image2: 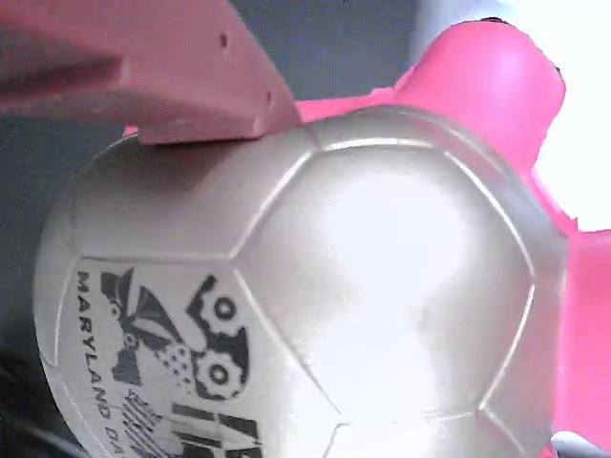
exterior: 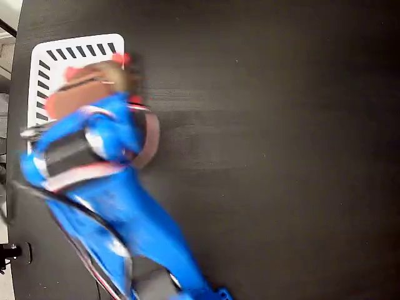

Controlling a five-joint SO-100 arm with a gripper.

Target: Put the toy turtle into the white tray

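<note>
Over the upper left corner of the dark counter [exterior: 269, 125], fixed view: white tray [exterior: 47, 56] lying flat, dark slanted slots showing along its top and left edges, rest of it covered by the arm. Blue arm [exterior: 125, 212] blurred with motion, reaching from the bottom edge up and to the left, across the tray. Gripper [exterior: 100, 84] at the arm's tip, reddish-brown fingers [exterior: 69, 103] smeared by the blur. Toy turtle [exterior: 115, 75] at the gripper, above the tray's right part near the slotted top edge; dull gold shell and bits of red at its rim just readable. Cannot tell from this view whether resting on the tray floor or held above it.

Close up at the wrist view: toy turtle [image2: 382, 267] filling nearly the whole picture, domed silvery-gold shell split into panels by raised seams, dark printed mark with lettering at lower left. Pink-red limb up at top right, more pink along the right edge. One reddish gripper finger [image2: 162, 72] pressed against the shell's upper left edge; other finger out of sight. Closed on the turtle, so far as the contact shows. Bright white behind at upper right, dark grey at upper left.
</note>
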